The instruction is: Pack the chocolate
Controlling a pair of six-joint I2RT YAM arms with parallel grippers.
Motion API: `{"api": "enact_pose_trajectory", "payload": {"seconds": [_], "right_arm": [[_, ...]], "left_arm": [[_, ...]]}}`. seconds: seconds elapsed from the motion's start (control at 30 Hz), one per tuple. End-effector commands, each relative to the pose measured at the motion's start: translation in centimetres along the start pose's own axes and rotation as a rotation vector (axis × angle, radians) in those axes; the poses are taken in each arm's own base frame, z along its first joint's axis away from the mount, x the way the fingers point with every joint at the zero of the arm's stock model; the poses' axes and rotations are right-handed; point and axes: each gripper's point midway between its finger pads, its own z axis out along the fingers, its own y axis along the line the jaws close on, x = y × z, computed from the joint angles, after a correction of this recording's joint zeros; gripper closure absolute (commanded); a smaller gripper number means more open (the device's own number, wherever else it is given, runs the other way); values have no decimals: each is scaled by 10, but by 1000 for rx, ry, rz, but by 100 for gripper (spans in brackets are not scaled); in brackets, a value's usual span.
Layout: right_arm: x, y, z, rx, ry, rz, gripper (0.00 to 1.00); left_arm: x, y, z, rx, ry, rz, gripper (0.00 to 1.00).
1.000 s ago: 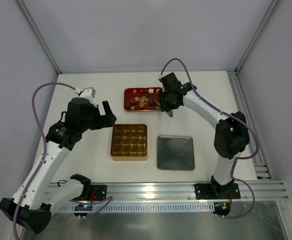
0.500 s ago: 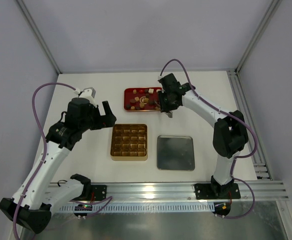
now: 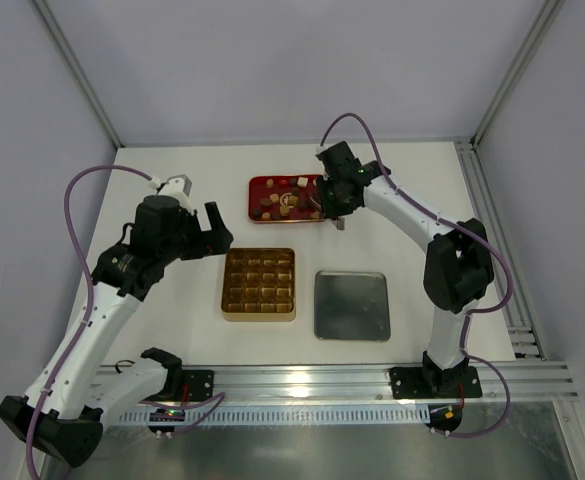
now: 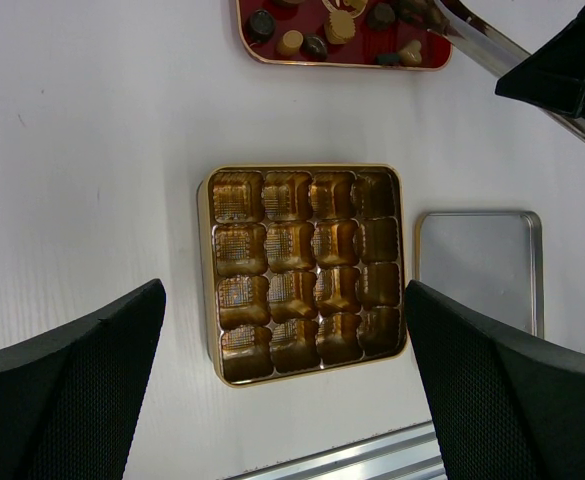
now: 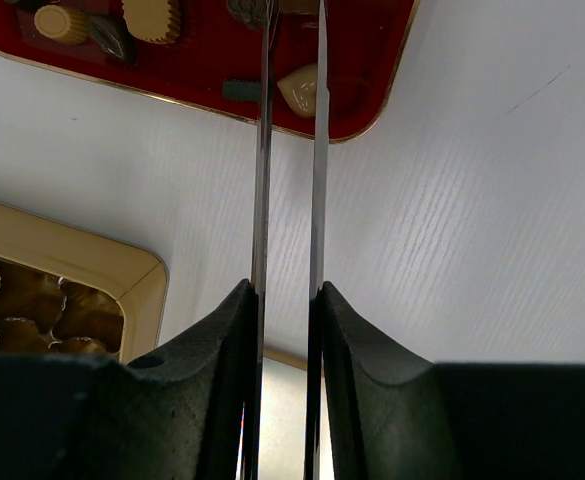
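Only my right arm [image 3: 402, 210] had edged toward the red tray [image 3: 256, 186]; left claw [image 4: 282, 290] hung wide open, empty, above the gold box [image 4: 204, 270]; chocolate [image 4: 339, 25] lay in the tray; right claw [image 3: 318, 207] stood narrow over it, whether gripping I couldn't tell.

no writing, label or number can be read on the chocolate [image 4: 339, 25], red tray [image 4: 434, 48] or gold box [image 4: 205, 280].

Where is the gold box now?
In the top view, the gold box lies left of the silver tray, on the near side of the red tray.
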Motion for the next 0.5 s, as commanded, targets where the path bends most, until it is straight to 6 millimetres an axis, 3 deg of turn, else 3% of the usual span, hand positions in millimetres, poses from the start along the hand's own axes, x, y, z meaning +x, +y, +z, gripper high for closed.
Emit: {"api": "enact_pose_trajectory", "payload": {"seconds": [0.0, 0.33, 0.47], "right_arm": [[-28, 1, -16, -1, -83, 13, 74], [-36, 0, -44, -7, -125, 26, 76], [-36, 2, -68, -33, -159, 30, 78]], "left_arm": [[-6, 0, -5, 2, -30, 8, 0], [-9, -3, -5, 12, -34, 4, 0], [-10, -4, -4, 10, -33, 8, 0]]}}
